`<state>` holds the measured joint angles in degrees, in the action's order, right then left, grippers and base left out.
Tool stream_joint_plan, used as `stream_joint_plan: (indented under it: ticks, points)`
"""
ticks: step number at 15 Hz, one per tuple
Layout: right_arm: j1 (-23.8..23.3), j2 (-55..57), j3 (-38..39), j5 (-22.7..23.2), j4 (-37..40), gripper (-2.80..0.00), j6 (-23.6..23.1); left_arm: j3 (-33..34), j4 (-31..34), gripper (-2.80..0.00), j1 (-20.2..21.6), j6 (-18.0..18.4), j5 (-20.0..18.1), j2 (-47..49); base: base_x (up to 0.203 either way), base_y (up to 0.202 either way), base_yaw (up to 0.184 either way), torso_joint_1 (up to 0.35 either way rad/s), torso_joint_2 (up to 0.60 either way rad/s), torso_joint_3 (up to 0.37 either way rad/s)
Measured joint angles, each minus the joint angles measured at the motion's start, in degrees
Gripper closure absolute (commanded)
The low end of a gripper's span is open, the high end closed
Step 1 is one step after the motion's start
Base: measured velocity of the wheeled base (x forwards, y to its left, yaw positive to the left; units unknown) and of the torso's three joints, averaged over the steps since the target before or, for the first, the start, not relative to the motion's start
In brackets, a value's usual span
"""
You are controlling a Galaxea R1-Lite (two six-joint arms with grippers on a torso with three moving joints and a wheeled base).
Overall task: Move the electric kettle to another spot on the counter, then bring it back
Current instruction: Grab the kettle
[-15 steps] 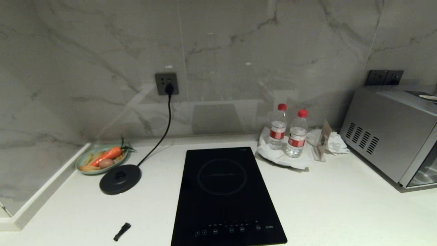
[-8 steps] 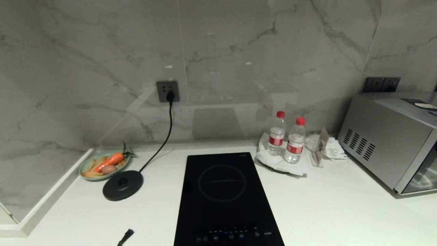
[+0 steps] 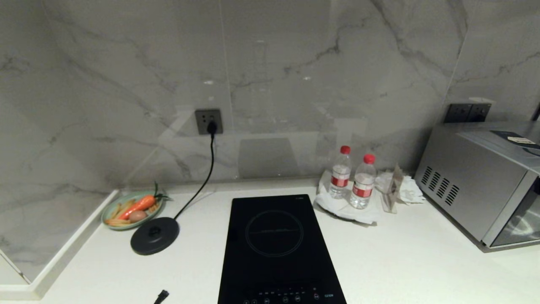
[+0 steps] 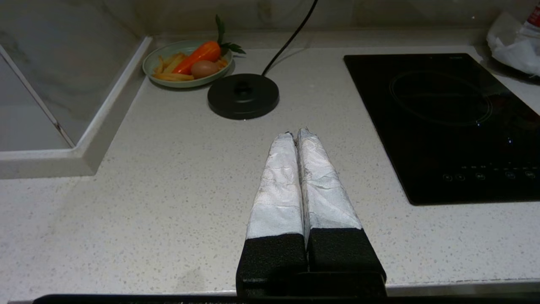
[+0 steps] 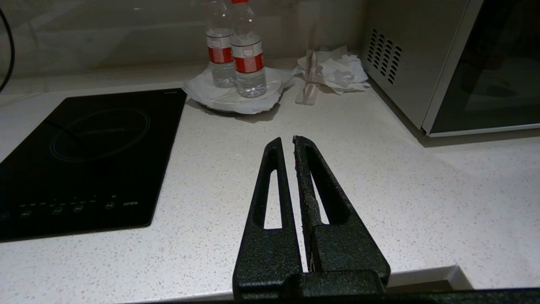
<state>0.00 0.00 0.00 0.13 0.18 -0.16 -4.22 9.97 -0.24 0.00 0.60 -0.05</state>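
Observation:
The electric kettle is out of view in all three views. The white speckled counter (image 3: 400,261) runs along a marble wall. In the left wrist view, my left gripper (image 4: 294,131) hovers over the counter (image 4: 168,169) near its front edge. Its white-wrapped fingers (image 4: 278,177) are pressed together, shut on nothing, and point toward the bare round black power base (image 4: 243,95). My right gripper (image 5: 286,139) is shut and empty over the counter (image 5: 379,169), right of the hob. Neither arm shows in the head view.
The power base (image 3: 155,235) is corded to a wall socket (image 3: 209,121). Behind it is a green plate (image 3: 110,211) with a carrot. A black hob (image 3: 276,249) lies at the centre, two water bottles (image 3: 339,177) back right, a microwave (image 3: 476,177) far right, and a small black piece (image 3: 161,297) at the front.
The whole head view has shifted: the counter and everything on it sit lower in the picture and more wall shows, so the camera moved. Nothing on the counter has moved.

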Motion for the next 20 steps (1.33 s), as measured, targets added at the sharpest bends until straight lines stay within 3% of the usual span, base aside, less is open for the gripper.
stream_joint_plan:
  ticks: [20]
  points:
    - [-0.05, 0.0, 0.0, -0.08, 0.0, 0.0, 0.05, 0.0, -0.02, 0.0, -0.02, 0.0, 0.0, 0.0, 0.0, 0.0, 0.0, 0.018, -0.04, -0.023]
